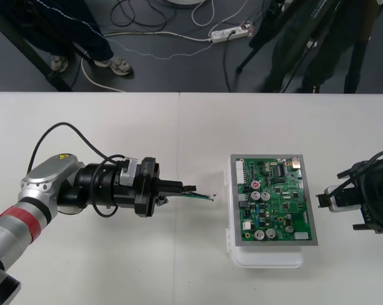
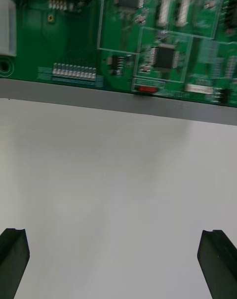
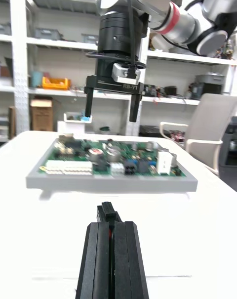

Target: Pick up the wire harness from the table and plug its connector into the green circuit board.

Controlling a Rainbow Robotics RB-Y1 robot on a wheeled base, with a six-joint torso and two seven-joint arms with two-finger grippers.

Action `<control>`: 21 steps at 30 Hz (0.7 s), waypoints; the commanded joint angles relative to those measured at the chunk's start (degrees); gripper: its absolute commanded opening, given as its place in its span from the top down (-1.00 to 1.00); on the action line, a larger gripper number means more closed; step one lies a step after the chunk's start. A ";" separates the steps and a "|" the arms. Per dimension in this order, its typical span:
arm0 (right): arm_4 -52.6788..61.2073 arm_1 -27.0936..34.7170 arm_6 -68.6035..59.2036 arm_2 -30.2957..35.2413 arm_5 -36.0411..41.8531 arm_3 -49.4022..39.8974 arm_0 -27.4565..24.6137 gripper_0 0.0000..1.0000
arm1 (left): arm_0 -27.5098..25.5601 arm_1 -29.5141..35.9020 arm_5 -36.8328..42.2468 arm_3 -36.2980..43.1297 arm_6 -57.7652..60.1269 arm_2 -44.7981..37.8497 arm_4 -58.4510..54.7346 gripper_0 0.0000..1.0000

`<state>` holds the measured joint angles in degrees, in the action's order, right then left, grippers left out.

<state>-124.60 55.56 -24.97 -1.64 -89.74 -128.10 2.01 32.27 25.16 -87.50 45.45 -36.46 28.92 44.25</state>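
Observation:
The green circuit board [image 1: 275,201] sits on its white base [image 1: 268,257] right of the table's centre. My left gripper [image 1: 190,189] hovers just left of the board, shut on the wire harness [image 1: 203,196], whose thin green and black wires stick out toward the board's left edge. In the left wrist view the small black plug [image 3: 107,213] pokes out between the closed fingers [image 3: 98,259], facing the board [image 3: 113,163]. My right gripper [image 1: 344,200] hangs at the board's right edge; its fingers [image 2: 14,259] stand far apart, open and empty, over bare table beside the board [image 2: 123,37]. The left wrist view shows the right gripper [image 3: 111,116] behind the board.
Cables and a power strip [image 1: 229,33] lie on the dark floor beyond the table's far edge. Bare table surrounds the board on all sides.

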 commanded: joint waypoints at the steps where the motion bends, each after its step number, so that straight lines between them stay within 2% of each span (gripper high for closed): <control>1: -1.53 -0.54 -3.77 -3.99 -0.26 1.62 -0.60 -1.00 | 5.17 1.30 -2.50 -2.56 -3.44 4.04 -1.62 1.00; 8: -4.78 -2.83 -5.27 -5.75 -0.26 1.62 -0.52 -1.00 | 7.45 0.77 -2.50 -5.90 -4.67 8.61 -4.08 1.00; 21: -8.73 -7.49 -8.61 -5.75 -0.26 1.71 1.24 -1.00 | 7.36 -3.89 -2.50 -6.86 -5.20 8.61 -4.61 1.00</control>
<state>-132.71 49.16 -31.01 -6.71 -89.74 -126.25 2.04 37.37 23.51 -87.50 38.52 -36.68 37.23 40.92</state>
